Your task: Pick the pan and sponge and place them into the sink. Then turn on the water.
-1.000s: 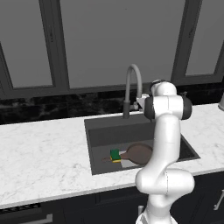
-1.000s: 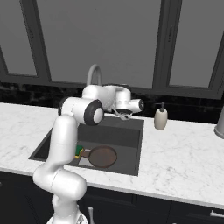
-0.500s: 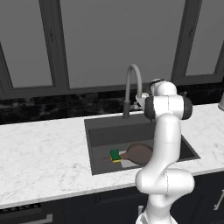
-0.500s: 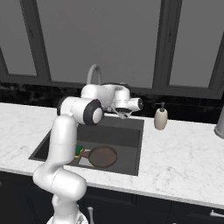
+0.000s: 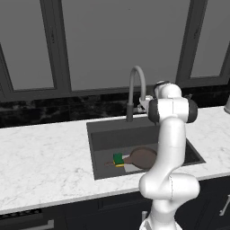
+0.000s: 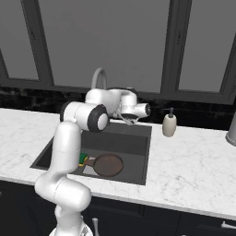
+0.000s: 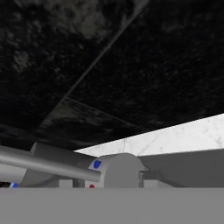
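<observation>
The round dark reddish pan (image 5: 143, 157) lies flat in the dark grey sink (image 5: 102, 134), and the small green and yellow sponge (image 5: 118, 159) touches it on the handle side. The right base view shows the gripper (image 6: 130, 119) open just beside the base of the curved grey faucet (image 6: 98, 78); whether it grasps anything I cannot tell. The hand view shows a grey lever (image 7: 48, 165) with small blue and red marks. A rounded soap bottle (image 6: 169, 124) stands on the white marble counter (image 6: 189, 161).
</observation>
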You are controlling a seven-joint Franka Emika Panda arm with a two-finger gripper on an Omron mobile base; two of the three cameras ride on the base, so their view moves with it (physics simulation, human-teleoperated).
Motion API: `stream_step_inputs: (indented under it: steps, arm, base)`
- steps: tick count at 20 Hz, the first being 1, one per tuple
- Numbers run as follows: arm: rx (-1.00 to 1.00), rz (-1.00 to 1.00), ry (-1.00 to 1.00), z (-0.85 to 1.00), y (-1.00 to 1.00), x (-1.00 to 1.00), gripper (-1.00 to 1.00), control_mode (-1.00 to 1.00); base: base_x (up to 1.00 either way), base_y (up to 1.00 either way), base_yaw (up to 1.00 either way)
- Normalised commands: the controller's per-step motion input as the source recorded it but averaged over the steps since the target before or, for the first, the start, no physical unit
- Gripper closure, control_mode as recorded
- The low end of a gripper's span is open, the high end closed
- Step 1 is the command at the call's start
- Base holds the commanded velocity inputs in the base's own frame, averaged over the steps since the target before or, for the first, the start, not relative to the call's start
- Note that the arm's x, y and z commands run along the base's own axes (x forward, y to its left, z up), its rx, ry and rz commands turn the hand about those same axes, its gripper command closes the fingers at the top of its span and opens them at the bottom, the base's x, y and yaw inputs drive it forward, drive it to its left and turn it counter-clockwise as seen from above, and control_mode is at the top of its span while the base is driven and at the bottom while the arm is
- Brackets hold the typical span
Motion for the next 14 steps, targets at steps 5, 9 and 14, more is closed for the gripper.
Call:
stream_step_inputs:
  steps: [5,9,14]
  arm:
    - [0.15,-0.09,0.01,0.00,0.00,0.00,1.00,-1.00]
    - [0.14,-0.18,0.07,0.00,0.00,0.04,1.00,-1.00]
    - [0.11,-0.20,0.11,0.00,0.00,0.05,1.00,-1.00]
  base:
    - [0.00,0.00,0.00]
    - [0.00,0.00,0.00]
    - [0.00,0.00,0.00]
